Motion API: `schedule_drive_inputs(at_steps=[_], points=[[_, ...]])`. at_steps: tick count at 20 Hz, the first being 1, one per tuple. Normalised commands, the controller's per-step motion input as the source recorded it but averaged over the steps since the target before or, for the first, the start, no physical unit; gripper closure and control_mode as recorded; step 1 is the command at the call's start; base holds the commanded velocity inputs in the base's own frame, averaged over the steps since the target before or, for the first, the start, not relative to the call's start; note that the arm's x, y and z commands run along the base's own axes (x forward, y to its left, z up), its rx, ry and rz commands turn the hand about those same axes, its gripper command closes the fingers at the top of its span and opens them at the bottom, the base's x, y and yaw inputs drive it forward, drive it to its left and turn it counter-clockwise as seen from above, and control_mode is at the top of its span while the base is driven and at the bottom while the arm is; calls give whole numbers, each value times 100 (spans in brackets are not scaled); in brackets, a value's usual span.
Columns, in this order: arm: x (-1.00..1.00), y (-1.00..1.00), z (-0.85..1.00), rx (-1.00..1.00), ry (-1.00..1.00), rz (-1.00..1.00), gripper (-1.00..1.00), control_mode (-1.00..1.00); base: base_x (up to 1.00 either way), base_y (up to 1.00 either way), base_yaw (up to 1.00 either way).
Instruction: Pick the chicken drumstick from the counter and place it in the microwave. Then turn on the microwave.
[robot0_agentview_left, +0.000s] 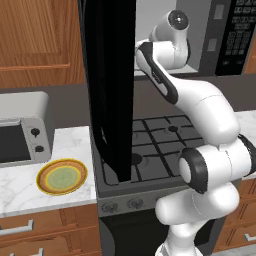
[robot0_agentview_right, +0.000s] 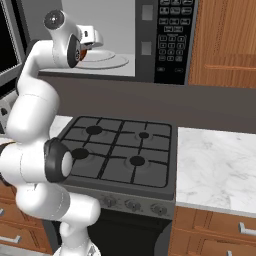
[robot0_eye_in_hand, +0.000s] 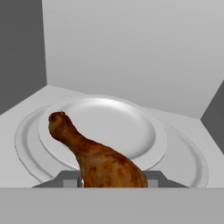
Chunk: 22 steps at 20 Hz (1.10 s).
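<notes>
My gripper (robot0_eye_in_hand: 111, 180) is shut on the thick end of the chicken drumstick (robot0_eye_in_hand: 98, 157), whose thin end points up and to the left. It hangs just above the round glass turntable (robot0_eye_in_hand: 118, 122) inside the microwave (robot0_agentview_right: 172, 40). From the right base view the gripper (robot0_agentview_right: 88, 46) reaches into the grey-white cavity, a brown bit of the drumstick (robot0_agentview_right: 83, 53) showing under it, over the turntable (robot0_agentview_right: 107, 61). The black microwave door (robot0_agentview_left: 110, 85) stands wide open. The marble counter (robot0_agentview_left: 70, 145) lies below on the left.
A dark gas stovetop (robot0_agentview_right: 120, 150) sits under the microwave. On the left counter stand a silver toaster oven (robot0_agentview_left: 22, 132) and a yellow plate (robot0_agentview_left: 62, 176). More counter (robot0_agentview_right: 215, 165) lies right of the stove. The open door hangs over the stove's left side.
</notes>
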Motion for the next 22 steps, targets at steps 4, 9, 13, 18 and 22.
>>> schedule_drive_inputs(at_steps=[4,9,13,18,22], points=[[10,7,0,0,0,0,100,-100,0,0,0],[12,7,0,0,0,0,100,-100,0,0,0],[12,5,0,0,0,0,100,-100,0,0,0],[10,3,0,0,0,0,100,-100,0,0,0],[10,3,0,0,0,0,100,-100,0,0,0]])
